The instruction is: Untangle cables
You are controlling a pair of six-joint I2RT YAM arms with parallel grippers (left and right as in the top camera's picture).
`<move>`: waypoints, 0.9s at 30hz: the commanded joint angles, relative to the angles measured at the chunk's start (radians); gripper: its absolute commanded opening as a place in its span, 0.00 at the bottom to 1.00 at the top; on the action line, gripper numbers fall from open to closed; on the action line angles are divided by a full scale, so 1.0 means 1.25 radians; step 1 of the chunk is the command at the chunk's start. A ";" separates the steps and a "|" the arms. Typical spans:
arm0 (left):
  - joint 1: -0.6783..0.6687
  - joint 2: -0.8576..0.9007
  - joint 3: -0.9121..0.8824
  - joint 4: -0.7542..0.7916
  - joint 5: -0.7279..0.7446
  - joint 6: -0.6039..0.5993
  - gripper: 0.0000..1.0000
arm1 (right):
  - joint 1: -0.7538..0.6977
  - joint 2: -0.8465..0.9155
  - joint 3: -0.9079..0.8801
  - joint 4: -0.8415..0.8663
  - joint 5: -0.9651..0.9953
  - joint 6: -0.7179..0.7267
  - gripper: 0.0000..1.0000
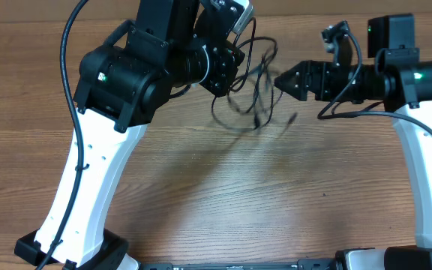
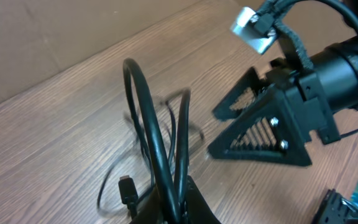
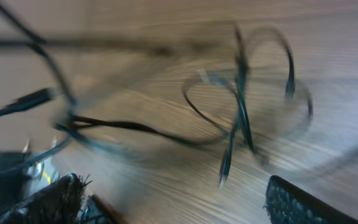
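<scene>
The cables [image 1: 255,82] are thin black cords looped together, hanging in the air above the wooden table between the two arms. My left gripper [image 1: 229,69] is shut on two strands of the cables [image 2: 166,162], seen rising from between its fingers [image 2: 178,208] in the left wrist view. A small black plug [image 2: 127,186] dangles beside them. My right gripper [image 1: 282,79] is open and empty, just right of the loops. In the right wrist view the blurred cables [image 3: 238,118] hang ahead of its spread fingers [image 3: 179,205], with a plug end [image 3: 224,168] pointing down.
The wooden table [image 1: 216,195] lies below both arms. The right arm's open jaws [image 2: 260,134] fill the right side of the left wrist view. Thicker black wires run along both white arms. A loose plug end [image 1: 292,118] hangs lower right of the loops.
</scene>
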 commanded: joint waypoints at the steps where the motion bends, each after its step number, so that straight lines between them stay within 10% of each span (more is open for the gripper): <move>1: -0.002 -0.002 0.016 0.009 0.053 -0.002 0.05 | 0.038 -0.003 -0.003 0.045 -0.073 -0.017 0.93; 12: -0.002 -0.002 0.016 0.031 0.205 -0.001 0.05 | 0.100 -0.001 -0.003 0.162 -0.018 0.013 0.88; 15: -0.001 -0.003 0.016 0.044 0.251 0.002 0.06 | 0.108 0.003 -0.003 0.182 0.115 0.053 0.70; 19: 0.000 -0.008 0.016 0.037 0.225 0.022 0.06 | 0.109 0.006 -0.003 0.177 0.343 0.123 0.04; 27: 0.017 -0.013 0.016 -0.067 -0.122 0.019 0.04 | 0.109 0.003 -0.001 0.127 0.510 0.155 0.04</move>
